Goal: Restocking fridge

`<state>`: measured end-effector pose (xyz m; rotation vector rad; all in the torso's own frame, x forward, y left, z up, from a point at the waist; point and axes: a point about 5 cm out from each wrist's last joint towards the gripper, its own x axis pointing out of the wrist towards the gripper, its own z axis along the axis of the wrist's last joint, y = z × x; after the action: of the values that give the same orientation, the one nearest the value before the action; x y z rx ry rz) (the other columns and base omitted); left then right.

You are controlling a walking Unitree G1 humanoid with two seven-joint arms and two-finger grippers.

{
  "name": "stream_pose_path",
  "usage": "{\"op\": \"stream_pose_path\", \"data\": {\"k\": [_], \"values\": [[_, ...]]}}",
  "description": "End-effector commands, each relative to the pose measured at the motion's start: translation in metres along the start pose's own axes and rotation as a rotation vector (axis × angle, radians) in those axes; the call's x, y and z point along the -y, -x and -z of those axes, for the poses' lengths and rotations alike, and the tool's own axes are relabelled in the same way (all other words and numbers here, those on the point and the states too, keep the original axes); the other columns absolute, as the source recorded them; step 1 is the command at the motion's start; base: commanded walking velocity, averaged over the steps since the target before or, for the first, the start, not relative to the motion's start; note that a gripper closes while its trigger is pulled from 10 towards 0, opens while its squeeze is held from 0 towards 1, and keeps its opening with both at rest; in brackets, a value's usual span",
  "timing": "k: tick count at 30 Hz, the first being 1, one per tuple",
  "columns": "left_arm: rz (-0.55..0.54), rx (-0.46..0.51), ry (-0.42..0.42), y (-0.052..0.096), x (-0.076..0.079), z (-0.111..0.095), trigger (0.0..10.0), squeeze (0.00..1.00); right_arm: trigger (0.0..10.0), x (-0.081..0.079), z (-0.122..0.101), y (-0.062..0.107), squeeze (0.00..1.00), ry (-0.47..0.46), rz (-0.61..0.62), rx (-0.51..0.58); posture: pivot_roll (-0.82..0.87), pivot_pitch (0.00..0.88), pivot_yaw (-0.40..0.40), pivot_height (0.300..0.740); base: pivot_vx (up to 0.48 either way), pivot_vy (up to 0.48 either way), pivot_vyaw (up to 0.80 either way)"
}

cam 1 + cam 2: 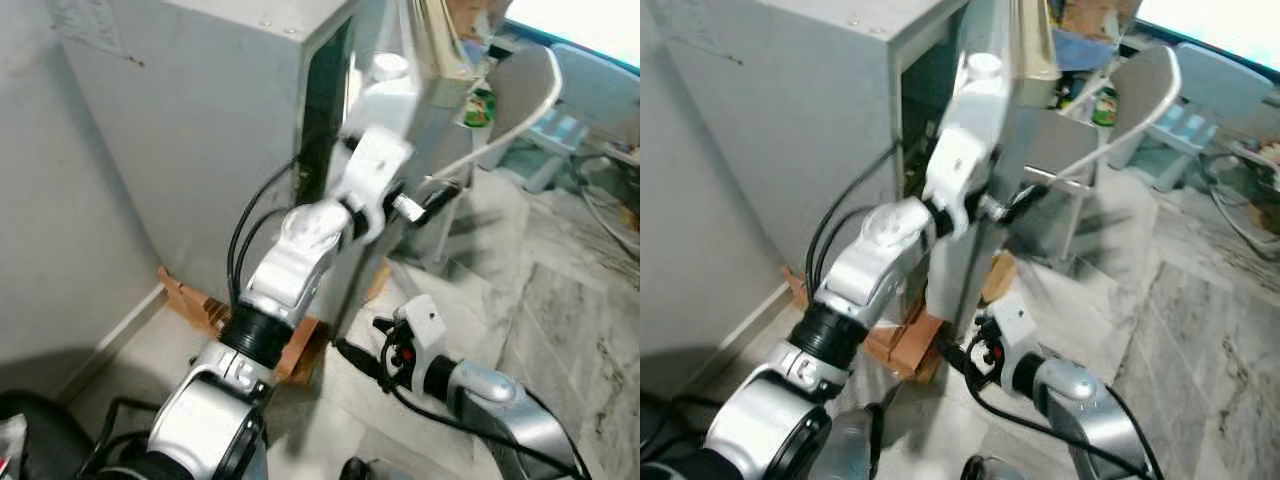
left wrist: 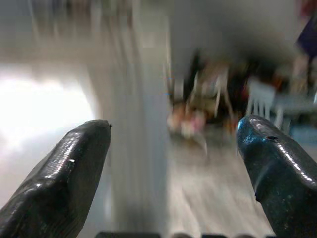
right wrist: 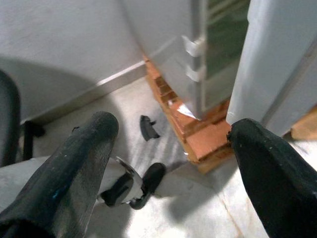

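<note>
The grey fridge [image 1: 200,120] stands on orange bricks [image 1: 205,308], and its pale door [image 1: 965,265] is swung partly open toward me. My left arm is raised to the door's edge, with the left gripper [image 1: 440,193] open beside it. In the blurred left wrist view the two fingers [image 2: 74,168] are wide apart around a pale upright band, with nothing gripped. My right gripper [image 1: 358,358] hangs low near the floor, open and empty. In the right wrist view it points at the brick base [image 3: 203,141], below the gap between fridge body [image 3: 163,44] and door [image 3: 282,64].
A white chair [image 1: 525,95] stands behind the open door, with a green container [image 1: 480,106] near it. A grey wall [image 1: 50,200] closes the left side. A black chair [image 1: 30,430] sits at my lower left. Marble floor [image 1: 570,300] spreads to the right.
</note>
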<state>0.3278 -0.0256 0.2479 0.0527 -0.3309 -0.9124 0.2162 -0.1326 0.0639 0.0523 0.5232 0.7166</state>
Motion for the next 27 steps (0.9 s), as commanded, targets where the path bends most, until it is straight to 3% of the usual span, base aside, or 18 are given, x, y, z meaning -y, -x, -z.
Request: {"op": "stream_pose_path", "data": {"k": [1,7,14,19,25,27], "values": [[0.003,0.051,0.017,-0.007,0.008,-0.008,10.0,0.00,10.0,0.002,0.004,0.001,0.00,-0.001,0.008,-0.008,0.13,0.078,-0.086,0.740,0.000,0.000,0.00],[-0.162,0.022,0.030,0.031,-0.031,0.007,10.0,0.00,10.0,0.003,0.005,-0.005,0.00,0.008,-0.005,0.010,0.14,0.075,-0.088,0.740,0.041,-0.186,0.00],[-0.254,-0.051,0.022,0.071,-0.040,0.030,10.0,0.00,10.0,0.006,-0.009,-0.003,0.00,0.031,0.055,0.090,0.14,0.068,-0.091,0.740,0.294,-0.376,0.00],[-0.268,-0.077,0.007,0.079,-0.036,0.038,10.0,0.00,10.0,0.008,-0.018,-0.004,0.00,0.041,0.073,0.110,0.15,0.064,-0.099,0.740,0.305,-0.365,0.00],[-0.280,-0.090,0.013,0.077,-0.035,0.042,10.0,0.00,10.0,0.005,-0.026,-0.006,0.00,0.071,0.077,0.122,0.14,0.061,-0.102,0.740,0.353,-0.321,0.00],[-0.296,-0.150,-0.008,0.075,-0.037,0.048,10.0,0.00,10.0,0.004,-0.027,-0.007,0.00,0.075,0.088,0.123,0.14,0.060,-0.100,0.740,0.386,-0.281,0.00]]}}
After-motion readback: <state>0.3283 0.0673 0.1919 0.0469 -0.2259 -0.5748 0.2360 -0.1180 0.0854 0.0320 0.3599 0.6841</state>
